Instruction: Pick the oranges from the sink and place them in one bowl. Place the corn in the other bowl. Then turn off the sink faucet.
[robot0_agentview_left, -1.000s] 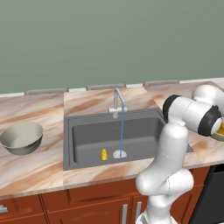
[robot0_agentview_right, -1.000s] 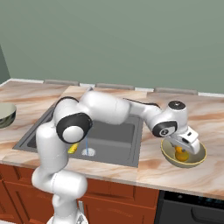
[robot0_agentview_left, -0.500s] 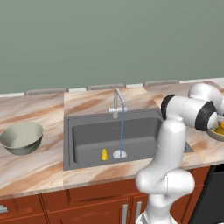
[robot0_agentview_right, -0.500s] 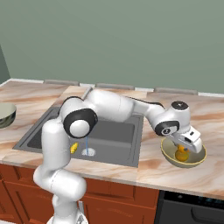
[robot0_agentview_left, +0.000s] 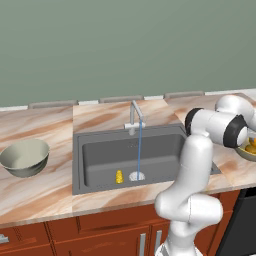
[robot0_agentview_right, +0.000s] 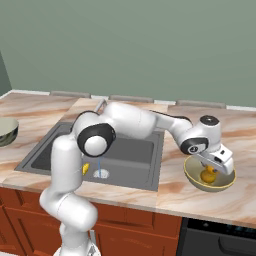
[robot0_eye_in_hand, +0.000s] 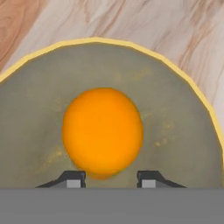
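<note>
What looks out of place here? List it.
The faucet runs a thin stream into the sink with nobody using it. The corn lies on the sink floor beside the drain. Otherwise nothing is spilled or damaged; the gripper is empty over the olive bowl.

Sink (robot0_agentview_left: 100, 155) is set in the marbled tabletop (robot0_agentview_left: 45, 190); faucet (robot0_agentview_left: 135, 116) stands at its back edge, a thin blue stream is seen falling to the drain (robot0_agentview_left: 137, 176). Corn (robot0_agentview_left: 119, 176) lies on the basin floor just left of the drain. Grey-green bowl (robot0_agentview_left: 25, 157) sits on the tabletop well left of the sink. Arm is swung right; olive bowl (robot0_agentview_left: 248, 149) with something orange inside is partly hidden behind it at the right edge.
</note>
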